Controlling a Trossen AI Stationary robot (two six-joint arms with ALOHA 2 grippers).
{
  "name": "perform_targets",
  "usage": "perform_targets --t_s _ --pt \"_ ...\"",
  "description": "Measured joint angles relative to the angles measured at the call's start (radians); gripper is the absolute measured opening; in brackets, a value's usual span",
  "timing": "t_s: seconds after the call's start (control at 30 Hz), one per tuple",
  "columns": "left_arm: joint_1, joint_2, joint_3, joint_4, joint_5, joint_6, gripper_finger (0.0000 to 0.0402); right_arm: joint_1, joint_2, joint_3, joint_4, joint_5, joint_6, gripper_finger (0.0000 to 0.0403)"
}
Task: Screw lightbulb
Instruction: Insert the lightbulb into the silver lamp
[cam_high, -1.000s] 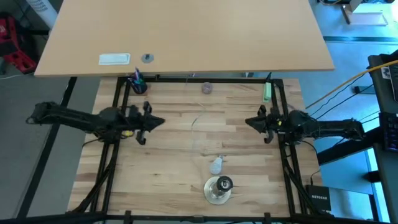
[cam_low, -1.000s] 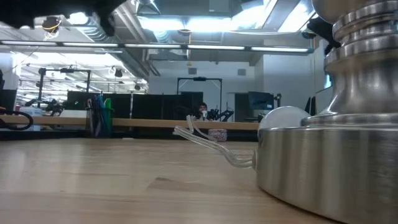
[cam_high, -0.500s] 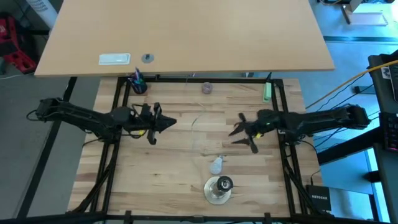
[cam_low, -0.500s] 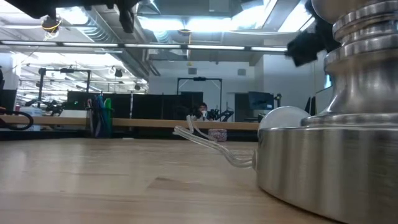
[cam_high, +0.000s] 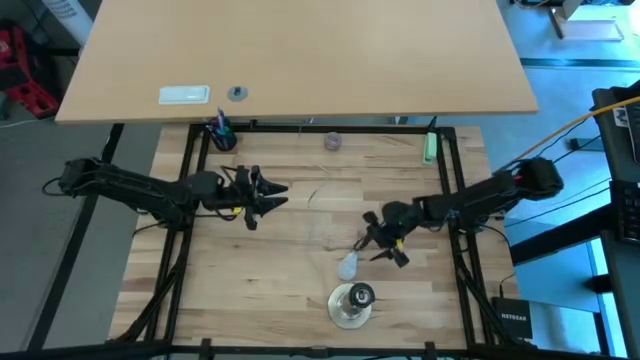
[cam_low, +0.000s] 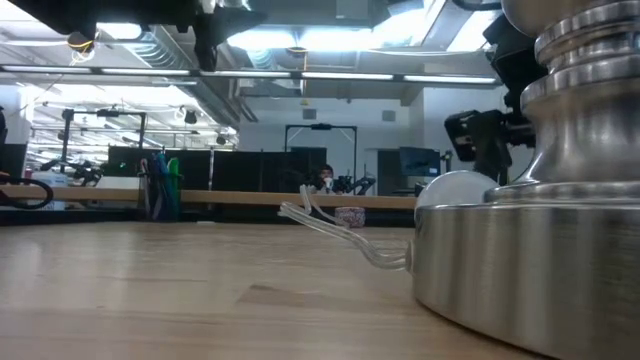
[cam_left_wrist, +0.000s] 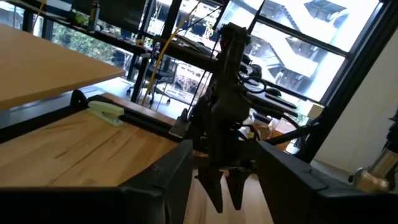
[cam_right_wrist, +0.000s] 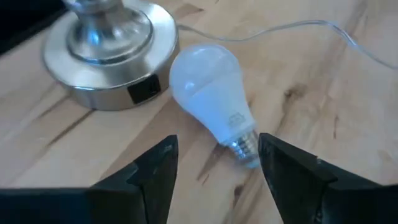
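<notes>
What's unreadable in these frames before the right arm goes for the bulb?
- Stand, low view: fills the right side, top cut off by the edge, so the socket is unseen; it hides most of the lightbulb.
- Lightbulb print, right wrist view: too small to read.
- Right gripper height above the table, high view: top-down, cannot tell.
- Left gripper, left wrist view: the fingers run off the bottom edge.

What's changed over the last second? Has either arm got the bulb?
The right end effector swung in from the table's right side to just above the lightbulb, open, holding nothing. The left end effector reached a little toward centre. Lightbulb and lamp stand stayed put.
</notes>
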Motion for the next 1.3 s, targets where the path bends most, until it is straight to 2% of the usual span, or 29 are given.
perform_targets --t_s 0.2,0.53,0.63,0.77,0.83,1.03,1.17,1.3 --pt "0.000 0.000 0.000 0.001 0.000 -0.002 0.0176 0.038 0.130 0.031 0.100 0.129 -0.004 0.0225" --pt "0.000 0.000 0.000 -0.002 0.000 -0.002 0.0175 0.037 0.332 0.163 0.029 0.122 -0.075 0.0219" --pt "0.000 0.000 0.000 -0.002 0.000 -0.002 0.0175 0.037 0.347 0.176 0.031 0.117 -0.076 0.0189" --pt "0.000 0.000 0.000 -0.002 0.000 0.024 0.0175 0.038 0.344 0.183 0.022 0.132 -0.078 0.0120" --pt "0.000 0.000 0.000 -0.001 0.000 0.025 0.0175 0.037 0.333 0.183 0.007 0.148 -0.078 0.0104" --pt "0.005 0.000 0.000 0.001 0.000 0.028 0.0175 0.035 0.228 0.183 -0.127 0.259 -0.079 0.0104" --pt "0.023 0.000 0.020 0.005 0.000 0.051 0.0175 0.006 0.077 0.183 -0.256 0.312 -0.079 0.0104" --pt "0.044 0.000 0.082 0.000 0.000 0.107 0.0175 -0.071 -0.137 0.182 -0.373 0.360 -0.079 0.0104"
